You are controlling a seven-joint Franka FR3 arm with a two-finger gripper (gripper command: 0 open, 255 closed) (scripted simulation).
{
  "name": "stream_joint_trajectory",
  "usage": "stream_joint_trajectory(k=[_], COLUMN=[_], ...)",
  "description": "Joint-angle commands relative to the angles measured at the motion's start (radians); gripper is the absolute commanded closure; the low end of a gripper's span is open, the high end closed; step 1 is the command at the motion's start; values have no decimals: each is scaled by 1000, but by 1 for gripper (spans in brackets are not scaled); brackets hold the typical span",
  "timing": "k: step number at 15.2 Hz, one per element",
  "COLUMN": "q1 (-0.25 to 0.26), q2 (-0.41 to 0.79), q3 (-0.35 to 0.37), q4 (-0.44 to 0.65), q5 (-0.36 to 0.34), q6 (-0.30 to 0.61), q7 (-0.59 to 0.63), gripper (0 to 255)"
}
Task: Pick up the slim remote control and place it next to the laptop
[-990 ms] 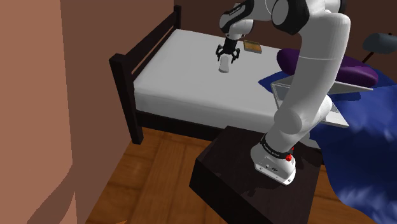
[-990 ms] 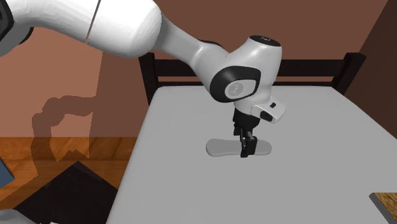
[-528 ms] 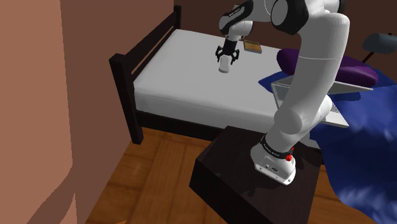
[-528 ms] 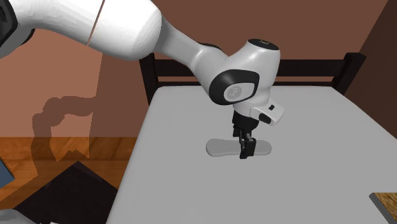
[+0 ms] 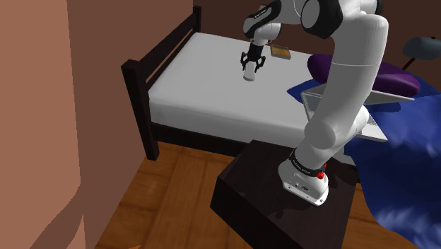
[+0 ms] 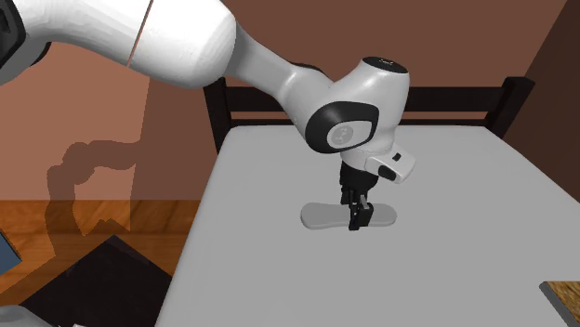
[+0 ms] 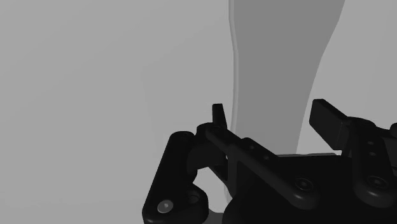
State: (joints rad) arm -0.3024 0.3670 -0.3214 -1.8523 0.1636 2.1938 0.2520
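so hand [image 6: 359, 221] straddles remote [image 6: 321, 215] on bed [image 6: 279, 279] — can't tell if pinching; lift, move to laptop [image 5: 371, 127] remain.

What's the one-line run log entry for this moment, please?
phase: grasp | gripper: lowered onto remote | remote: light grey, flat on bed | laptop: remote not yet beside it

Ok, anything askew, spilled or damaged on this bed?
Nothing stands out. The remote lies flat on the mattress, and the gripper straddles it. The laptop sits by the purple pillow. The blue blanket is rumpled, which is ordinary for a bed.
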Motion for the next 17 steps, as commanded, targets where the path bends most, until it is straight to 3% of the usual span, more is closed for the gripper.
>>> stream_joint_trajectory(k=[1,17], q1=[0,9], q2=[0,-80], q3=[0,-15], q4=[0,85], q5=[0,-38], q6=[0,-160], q7=[0,27], gripper=[255,255])
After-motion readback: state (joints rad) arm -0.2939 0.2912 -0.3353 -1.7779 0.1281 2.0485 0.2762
